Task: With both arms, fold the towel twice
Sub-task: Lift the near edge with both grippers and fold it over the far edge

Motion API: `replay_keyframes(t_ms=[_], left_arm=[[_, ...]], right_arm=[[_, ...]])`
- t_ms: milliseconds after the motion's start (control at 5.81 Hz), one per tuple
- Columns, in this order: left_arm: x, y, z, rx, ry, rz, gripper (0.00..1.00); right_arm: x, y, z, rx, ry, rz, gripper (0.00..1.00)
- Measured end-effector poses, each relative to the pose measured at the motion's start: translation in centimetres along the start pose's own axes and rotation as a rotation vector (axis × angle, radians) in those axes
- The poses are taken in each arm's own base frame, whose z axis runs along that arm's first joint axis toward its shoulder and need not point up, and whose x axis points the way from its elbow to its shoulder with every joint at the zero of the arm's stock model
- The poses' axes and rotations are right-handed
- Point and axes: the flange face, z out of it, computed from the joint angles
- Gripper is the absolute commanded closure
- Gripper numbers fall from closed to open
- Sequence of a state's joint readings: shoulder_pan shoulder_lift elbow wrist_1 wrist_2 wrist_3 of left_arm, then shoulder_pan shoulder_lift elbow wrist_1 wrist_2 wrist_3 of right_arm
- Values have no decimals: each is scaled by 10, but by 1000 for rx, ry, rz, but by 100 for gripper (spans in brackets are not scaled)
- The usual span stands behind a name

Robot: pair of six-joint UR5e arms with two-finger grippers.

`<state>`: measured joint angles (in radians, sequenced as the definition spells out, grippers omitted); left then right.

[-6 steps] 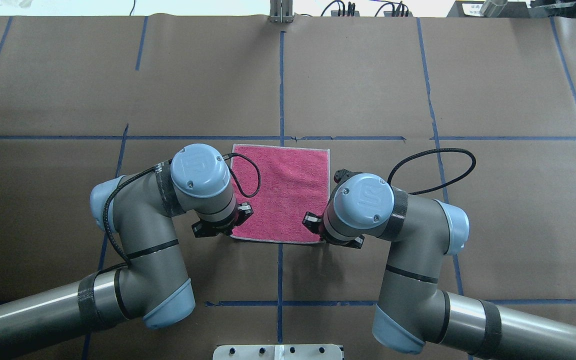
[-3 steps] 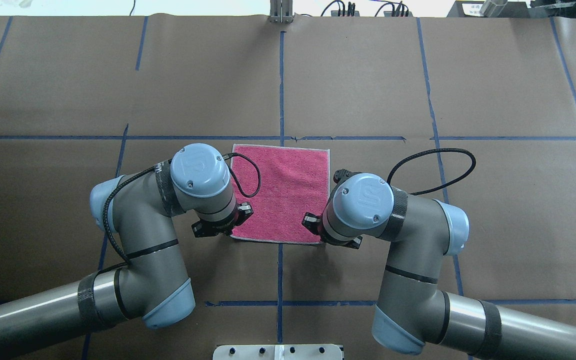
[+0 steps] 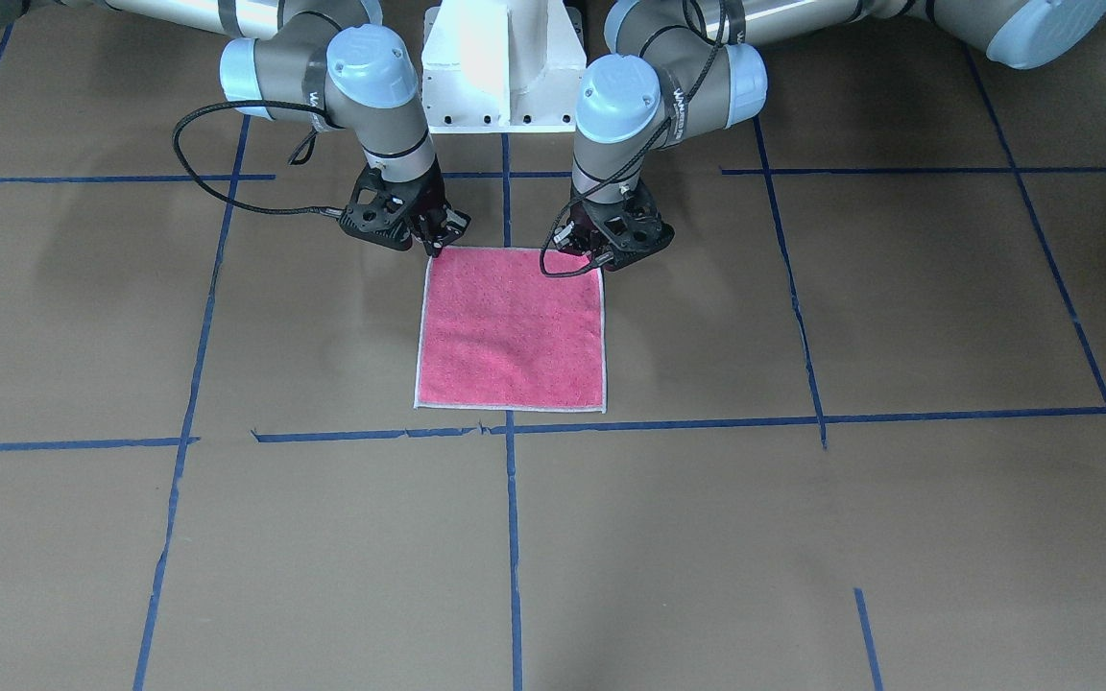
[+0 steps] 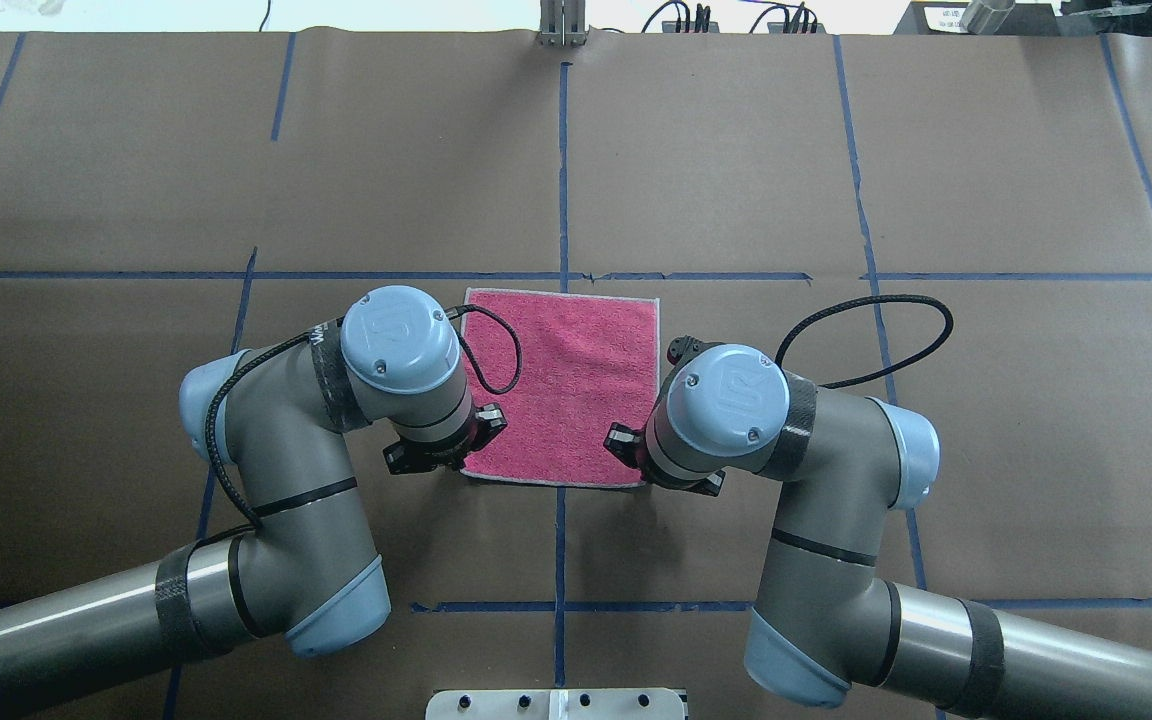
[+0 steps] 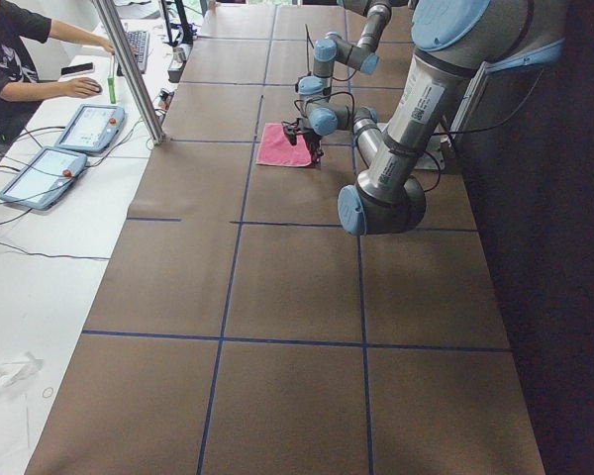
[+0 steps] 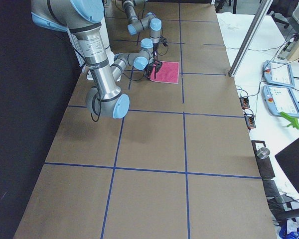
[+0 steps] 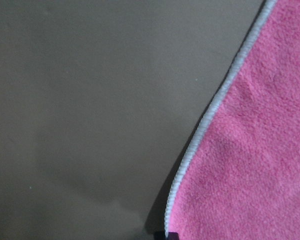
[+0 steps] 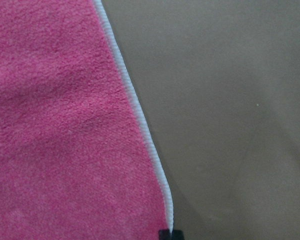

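The towel [image 3: 510, 326] lies flat, pink face up, with a light border, on the brown table; it also shows in the overhead view [image 4: 576, 380]. My left gripper [image 3: 597, 257] is down at the towel's near corner on my left side. My right gripper [image 3: 435, 246] is at the near corner on my right side. In the left wrist view the towel's edge [image 7: 200, 135] rises off the table toward a black fingertip [image 7: 171, 235]. The right wrist view shows the same: the edge [image 8: 140, 120] runs to a fingertip [image 8: 164, 234]. Both grippers look shut on the corners.
Blue tape lines [image 4: 561, 170] divide the brown paper table into squares. The white pedestal base [image 3: 500, 67] stands behind the arms. A metal post [image 4: 561, 25] and cables sit at the far edge. An operator's desk with tablets [image 5: 49, 148] lies beyond the table.
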<state>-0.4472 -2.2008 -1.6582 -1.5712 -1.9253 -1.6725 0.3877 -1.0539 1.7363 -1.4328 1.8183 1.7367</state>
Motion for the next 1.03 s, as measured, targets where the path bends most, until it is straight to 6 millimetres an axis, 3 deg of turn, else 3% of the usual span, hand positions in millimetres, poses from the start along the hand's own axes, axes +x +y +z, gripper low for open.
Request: replay_keyframes(t_ms=[1033], left_arm=[[15, -33, -36, 15, 48, -37, 95]], right_arm=[[-5, -45, -26, -23, -16, 48, 100]])
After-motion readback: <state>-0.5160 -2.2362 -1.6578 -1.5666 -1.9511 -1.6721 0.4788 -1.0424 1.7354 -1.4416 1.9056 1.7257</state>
